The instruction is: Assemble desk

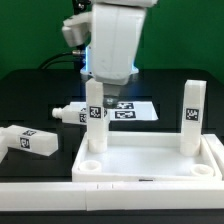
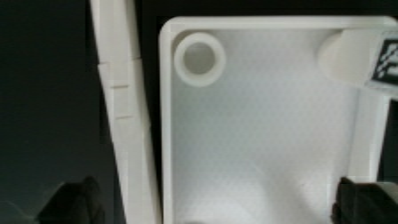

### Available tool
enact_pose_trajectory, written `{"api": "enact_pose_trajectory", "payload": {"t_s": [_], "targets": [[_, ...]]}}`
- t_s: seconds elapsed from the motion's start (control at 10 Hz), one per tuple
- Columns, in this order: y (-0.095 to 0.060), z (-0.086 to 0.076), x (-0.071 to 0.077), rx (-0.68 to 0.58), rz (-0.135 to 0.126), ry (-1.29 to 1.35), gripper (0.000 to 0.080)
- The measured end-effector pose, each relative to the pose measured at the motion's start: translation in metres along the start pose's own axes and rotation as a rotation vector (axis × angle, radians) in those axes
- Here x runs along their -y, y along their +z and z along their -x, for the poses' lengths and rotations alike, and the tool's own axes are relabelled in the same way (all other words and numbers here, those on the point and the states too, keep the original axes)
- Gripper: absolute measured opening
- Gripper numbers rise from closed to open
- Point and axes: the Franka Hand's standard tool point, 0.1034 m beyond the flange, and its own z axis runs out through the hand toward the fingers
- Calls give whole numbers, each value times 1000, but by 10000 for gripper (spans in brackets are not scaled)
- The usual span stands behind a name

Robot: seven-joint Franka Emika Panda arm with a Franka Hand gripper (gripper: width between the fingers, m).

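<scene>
Hand (image 2: 217,203) is spread wide rn and has hold of nothing. In the wrist view the dark fingertips (image 2: 71,200) sit far apart w/ the desk top (image 1: 150,160), the white rail and some black surface below them. The desk top lies flat on the black surface (image 1: 30,100), at the front of the exterior view. Left upright leg (image 1: 95,125) stands in a far corner right under the arm, and right upright leg (image 1: 192,115) is in the other far corner. Round socket (image 1: 88,168) at the near corner on the exterior view's left is bare. Off to that side on the surface lie near loose leg (image 1: 28,140) and far loose leg (image 1: 68,115), the latter close to the marker board (image 1: 135,108)
</scene>
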Motion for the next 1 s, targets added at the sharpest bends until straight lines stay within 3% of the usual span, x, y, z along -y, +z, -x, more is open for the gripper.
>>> {"api": "enact_pose_trajectory", "payload": {"t_s": [0.2,0.4,0.8,0.9,1.0], "targets": [[-22,48,48,-9,-17,16,649],[-31,75,69,-11,-21,71,649],[-26,72,69,-12,-30,72,649],[-20,75,80,-20,-41,125,649],[-11,82,99,-31,-35,140,649]]}}
